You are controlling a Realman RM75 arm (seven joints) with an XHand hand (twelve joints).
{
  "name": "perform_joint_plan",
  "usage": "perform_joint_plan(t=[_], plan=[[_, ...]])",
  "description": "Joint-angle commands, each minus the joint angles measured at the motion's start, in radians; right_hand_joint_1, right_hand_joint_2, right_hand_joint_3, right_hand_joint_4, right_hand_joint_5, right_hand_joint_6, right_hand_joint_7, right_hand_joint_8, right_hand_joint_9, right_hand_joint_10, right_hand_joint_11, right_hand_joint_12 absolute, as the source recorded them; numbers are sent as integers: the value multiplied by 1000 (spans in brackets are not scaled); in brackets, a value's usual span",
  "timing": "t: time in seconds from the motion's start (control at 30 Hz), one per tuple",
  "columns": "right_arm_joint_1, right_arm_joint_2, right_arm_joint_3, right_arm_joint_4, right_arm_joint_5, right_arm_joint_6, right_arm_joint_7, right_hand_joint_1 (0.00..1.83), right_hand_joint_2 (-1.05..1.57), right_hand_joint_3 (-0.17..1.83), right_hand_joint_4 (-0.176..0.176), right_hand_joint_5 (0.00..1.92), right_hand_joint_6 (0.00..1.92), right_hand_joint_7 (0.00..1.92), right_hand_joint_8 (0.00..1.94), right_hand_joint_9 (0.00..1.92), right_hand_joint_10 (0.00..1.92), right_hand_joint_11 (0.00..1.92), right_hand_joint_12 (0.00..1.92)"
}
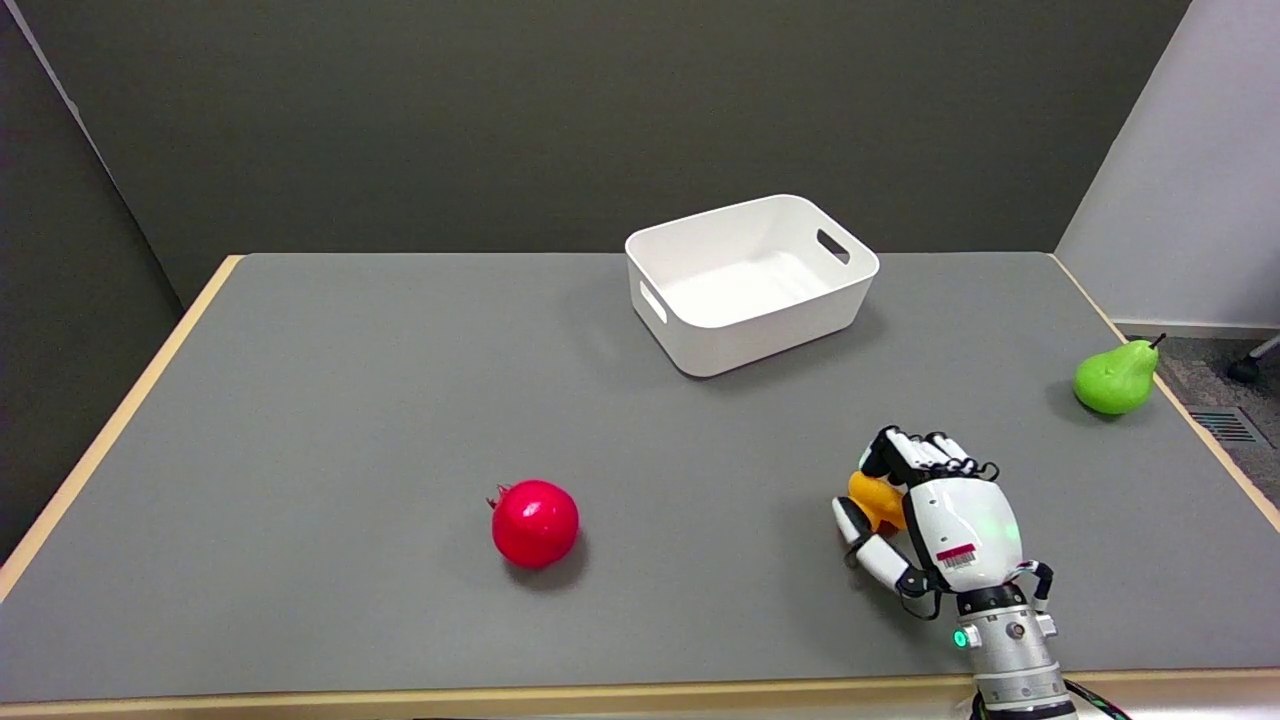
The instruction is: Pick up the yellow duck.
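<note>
At the frame's lower right, my right hand has its fingers curled around the yellow duck on the grey worktop. I cannot tell whether the duck is lifted.

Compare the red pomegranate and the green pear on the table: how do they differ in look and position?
The pomegranate is glossy red and round; the pear is bright green and tapers toward a dark stem. The pomegranate sits toward the table's near middle, well in from the edges; the pear lies at the right edge. The pomegranate is left of the right hand; the pear lies beyond it. Both rest untouched on the grey surface.
</note>
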Motion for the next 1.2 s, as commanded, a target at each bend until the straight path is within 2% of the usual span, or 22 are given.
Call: perform_joint_plan(t=[0.03, 0.2, 0.5, 0.77, 1.03, 1.2], plan=[[9, -9, -4, 2, -28, 8, -10, 1192, 1157, 202, -159, 559, 1589, 893, 1228, 728, 1308, 507, 1760], [9, -9, -4, 4, -34, 8, -10, 1194, 1219, 97, -176, 525, 1590, 882, 1288, 759, 1306, 501, 1853], [28, -7, 2, 18, -53, 8, -10, 1184, 1263, 48, -176, 483, 1578, 860, 1372, 761, 1317, 475, 1919], [133, 32, 50, 77, -169, -23, -12, 1181, 1272, 41, -176, 476, 1566, 853, 1400, 768, 1314, 478, 1921], [225, 40, 185, 159, -282, -306, -12, 1181, 1272, 40, -176, 476, 1562, 852, 1406, 771, 1314, 482, 1921], [241, 24, 222, 172, -298, -378, -12, 1180, 1274, 40, -176, 474, 1563, 850, 1410, 772, 1313, 482, 1921]])
